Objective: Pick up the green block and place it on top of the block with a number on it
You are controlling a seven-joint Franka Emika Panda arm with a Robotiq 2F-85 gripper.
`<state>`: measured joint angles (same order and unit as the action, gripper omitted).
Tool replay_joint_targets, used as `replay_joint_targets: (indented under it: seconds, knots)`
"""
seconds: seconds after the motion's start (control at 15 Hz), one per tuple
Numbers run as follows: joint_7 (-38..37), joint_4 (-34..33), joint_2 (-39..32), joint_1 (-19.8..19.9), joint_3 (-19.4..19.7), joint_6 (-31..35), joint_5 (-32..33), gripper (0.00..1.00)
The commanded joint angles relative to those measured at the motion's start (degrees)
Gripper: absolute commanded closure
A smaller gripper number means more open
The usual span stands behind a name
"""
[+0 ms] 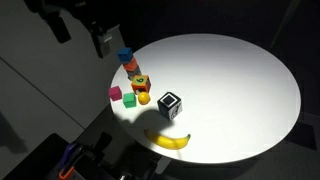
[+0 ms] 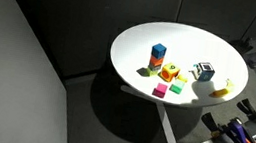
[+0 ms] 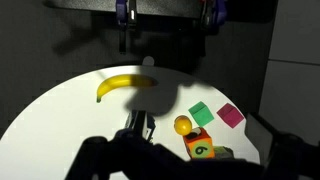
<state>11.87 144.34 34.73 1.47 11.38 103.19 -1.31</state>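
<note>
The green block lies on the round white table, next to a pink cube. It also shows in an exterior view and in the wrist view. The block with a number on it is orange with a "6" on its face and stands just behind the green block; it shows in both exterior views. My gripper hangs above the table's edge, behind the blocks. In the wrist view its dark fingers are spread wide, open and empty.
A yellow-orange ball touches the numbered block. A blue block sits stacked at the table's edge. A black cube with white faces and a banana lie further along. Clamps and gear stand beyond the table.
</note>
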Motion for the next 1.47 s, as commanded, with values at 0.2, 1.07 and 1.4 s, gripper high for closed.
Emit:
replay_joint_targets:
  seconds: [0.2,1.07,1.4]
  knots:
    - [0.49,-0.09,-0.15,1.04,-0.88,-0.11,-0.49,0.0]
    - [-5.17,-2.94,-5.84,0.11,-6.07,4.52,0.19,0.0]
    - [-6.4,-4.78,-9.77,-1.39,-10.13,10.39,0.87,0.0]
